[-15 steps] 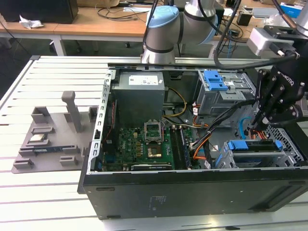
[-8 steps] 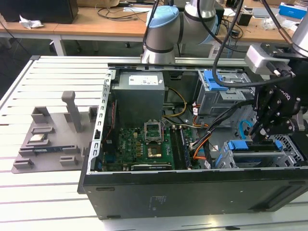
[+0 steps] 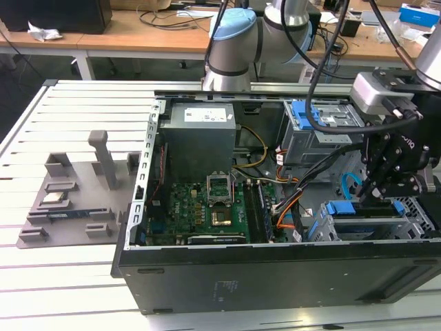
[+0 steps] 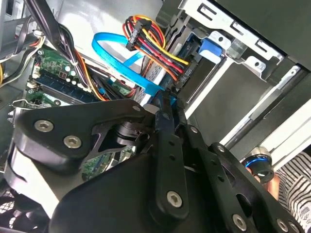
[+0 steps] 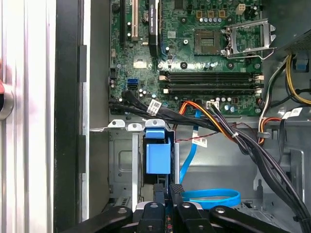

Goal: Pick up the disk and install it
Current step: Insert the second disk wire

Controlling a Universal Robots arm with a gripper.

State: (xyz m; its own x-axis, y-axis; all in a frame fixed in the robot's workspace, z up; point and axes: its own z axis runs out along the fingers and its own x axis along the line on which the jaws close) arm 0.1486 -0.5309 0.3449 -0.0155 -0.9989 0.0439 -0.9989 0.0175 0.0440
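We are at the install step: the gripper (image 3: 377,192), jaws pinching the disk (image 5: 158,151) by its blue bracket, holds it upright in the near right drive bay. Next calls for seating it fully.

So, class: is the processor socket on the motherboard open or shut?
Open: in the first wrist view the processor socket lies bare, its cover plate swung aside.
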